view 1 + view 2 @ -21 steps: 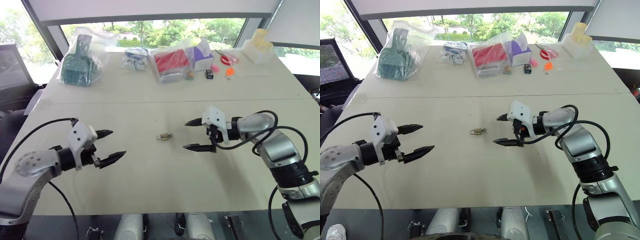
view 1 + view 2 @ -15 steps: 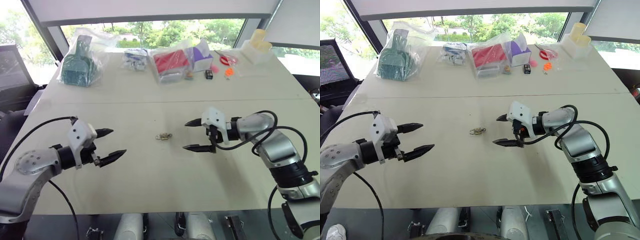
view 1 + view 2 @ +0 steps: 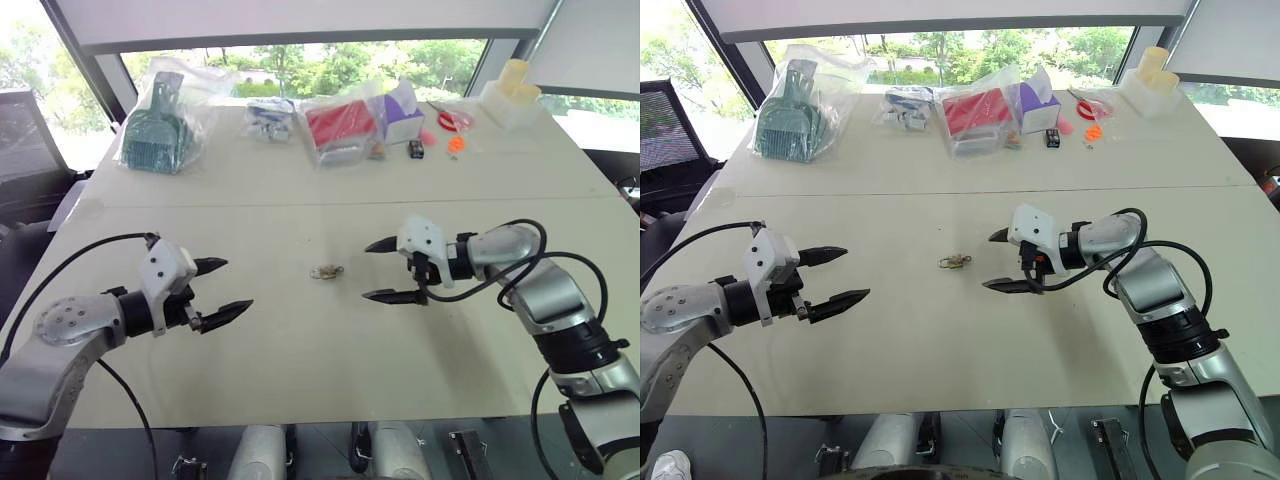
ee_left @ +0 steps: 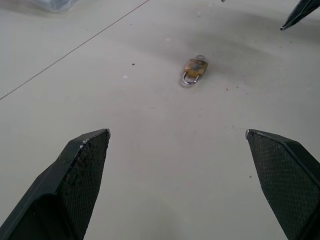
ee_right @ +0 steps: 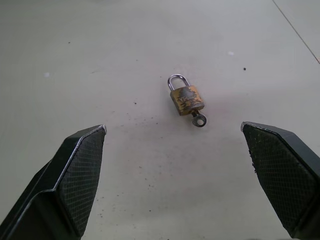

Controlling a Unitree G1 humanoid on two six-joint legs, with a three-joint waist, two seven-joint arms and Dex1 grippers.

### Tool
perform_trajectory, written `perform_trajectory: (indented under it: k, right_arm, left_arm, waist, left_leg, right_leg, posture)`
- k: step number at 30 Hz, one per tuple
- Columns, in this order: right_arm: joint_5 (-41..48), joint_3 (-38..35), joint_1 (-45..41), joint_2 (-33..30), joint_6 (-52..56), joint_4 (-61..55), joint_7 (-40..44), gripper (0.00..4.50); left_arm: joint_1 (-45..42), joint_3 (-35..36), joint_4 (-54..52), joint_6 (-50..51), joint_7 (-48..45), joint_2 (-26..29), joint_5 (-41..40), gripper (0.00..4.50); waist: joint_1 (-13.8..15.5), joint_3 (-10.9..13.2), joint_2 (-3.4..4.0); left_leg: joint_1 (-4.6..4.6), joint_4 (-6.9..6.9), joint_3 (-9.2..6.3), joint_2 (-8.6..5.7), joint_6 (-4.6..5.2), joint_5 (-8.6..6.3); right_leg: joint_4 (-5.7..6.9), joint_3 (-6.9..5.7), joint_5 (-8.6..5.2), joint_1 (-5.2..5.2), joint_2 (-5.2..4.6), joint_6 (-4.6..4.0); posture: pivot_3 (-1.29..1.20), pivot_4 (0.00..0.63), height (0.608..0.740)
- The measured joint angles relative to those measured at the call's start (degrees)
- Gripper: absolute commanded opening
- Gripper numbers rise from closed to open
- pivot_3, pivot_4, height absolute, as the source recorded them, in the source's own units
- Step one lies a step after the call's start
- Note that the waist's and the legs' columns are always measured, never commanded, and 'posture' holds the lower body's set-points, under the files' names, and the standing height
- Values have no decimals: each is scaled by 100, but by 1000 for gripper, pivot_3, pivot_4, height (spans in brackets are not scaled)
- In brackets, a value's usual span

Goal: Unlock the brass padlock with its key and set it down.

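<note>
I get bright daylight from the windows (image 3: 300, 60) ahead; soft shadows on the table (image 3: 300, 380), everything sharp.

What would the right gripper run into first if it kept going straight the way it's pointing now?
Most likely the brass padlock lying on the table, key in its base: it sits ahead between the open fingers of the right gripper. Depth is uncertain; it might meet the tabletop first.

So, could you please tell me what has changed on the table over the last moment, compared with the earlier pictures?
The right hand has eased slightly toward the brass padlock, staying open. Nothing was taken hold of or let go. The padlock lies in the same spot on the table with its key in it, and the left hand hangs open where it was.
</note>
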Motion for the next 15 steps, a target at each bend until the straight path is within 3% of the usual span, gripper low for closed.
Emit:
perform_trajectory:
  k: [10, 15]
  right_arm:
    - [-112, 20, -4, 44, -70, 81, -65, 4500]
    - [-98, 14, 30, 97, 5, 6, -112, 4500]
  left_arm:
    - [-202, -273, 143, -56, -3, -29, 162, 4492]
    - [-789, -766, 741, -230, -204, -197, 325, 4492]
  waist:
    - [4, 0, 0]
    - [20, 0, 0]
  left_leg:
    - [-2, 6, 0, 0, 0, 0]
    - [-5, 14, 1, 0, 1, 0]
  right_leg:
    - [2, 0, 1, 0, 0, 1]
    - [5, 0, 8, 3, 5, 13]
  posture:
    - [0, 150, 740]
    - [0, 150, 740]
